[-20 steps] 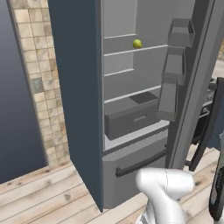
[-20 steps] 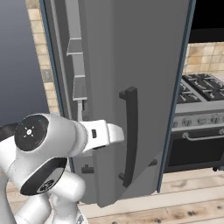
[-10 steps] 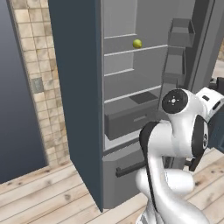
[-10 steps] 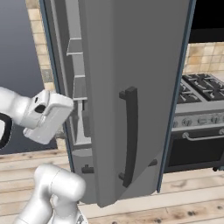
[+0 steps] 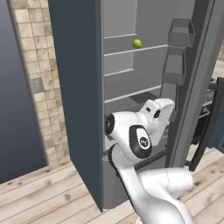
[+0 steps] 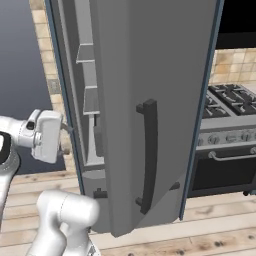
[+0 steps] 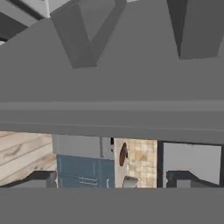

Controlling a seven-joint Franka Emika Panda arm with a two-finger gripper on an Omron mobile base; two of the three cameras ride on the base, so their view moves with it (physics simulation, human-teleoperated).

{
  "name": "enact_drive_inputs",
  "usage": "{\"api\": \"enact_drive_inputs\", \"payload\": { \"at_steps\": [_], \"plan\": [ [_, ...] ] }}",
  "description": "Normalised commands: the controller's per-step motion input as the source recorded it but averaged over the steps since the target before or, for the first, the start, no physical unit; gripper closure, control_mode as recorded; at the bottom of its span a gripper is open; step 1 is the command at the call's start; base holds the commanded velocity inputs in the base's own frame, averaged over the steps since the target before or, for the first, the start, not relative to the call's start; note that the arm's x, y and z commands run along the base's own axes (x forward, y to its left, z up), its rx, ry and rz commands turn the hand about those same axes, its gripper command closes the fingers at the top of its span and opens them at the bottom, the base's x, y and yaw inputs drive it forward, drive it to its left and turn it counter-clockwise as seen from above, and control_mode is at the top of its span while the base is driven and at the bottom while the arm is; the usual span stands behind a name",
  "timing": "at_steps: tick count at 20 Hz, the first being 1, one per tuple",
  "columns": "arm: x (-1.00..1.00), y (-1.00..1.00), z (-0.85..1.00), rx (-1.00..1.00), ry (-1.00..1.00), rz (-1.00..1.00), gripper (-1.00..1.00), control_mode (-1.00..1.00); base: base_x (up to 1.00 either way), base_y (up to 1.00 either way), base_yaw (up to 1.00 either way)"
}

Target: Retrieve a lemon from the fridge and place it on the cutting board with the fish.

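We are still at the door-opening stage: the fridge (image 5: 78, 109) stands partly open and our arm is folded in front of its lower part, well below the lemon (image 5: 137, 43), which sits alone on an upper shelf (image 5: 131, 49) toward the right side. The gripper (image 7: 112, 178) has its two fingers spread about as wide as they go, with nothing between them; through the gap we see only the inside face of the door (image 7: 112, 87) and a strip of the kitchen beyond. So the fruit is not yet in hand, and the cutting board and fish come later. In our judgement the next move calls for pushing the door wider open from its inside, the hand moving right at about the same height. The open door (image 6: 160, 100) with its black bar handle (image 6: 147, 155) and its bins (image 5: 181, 33) hems us in on the right, and the shelf edges below the lemon lie in the path upward. A stove (image 6: 230, 120) stands beyond the door.
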Motion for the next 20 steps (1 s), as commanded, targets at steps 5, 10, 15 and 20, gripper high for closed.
{"api": "enact_drive_inputs", "payload": {
  "at_steps": [5,10,15,20],
  "plan": [
    [0.88,-0.56,-0.51,0.03,0.07,0.0,-1.0,-1.0,0.0,0.0,0.0],
    [0.75,-0.48,-0.36,0.06,0.05,0.0,-1.0,-1.0,0.0,0.0,0.0],
    [0.07,-0.51,-0.13,0.02,0.0,0.0,-1.0,-1.0,0.0,0.0,0.0],
    [-0.39,-0.72,-0.01,0.0,0.0,0.0,-1.0,-1.0,0.0,0.0,0.0]
  ]
}}
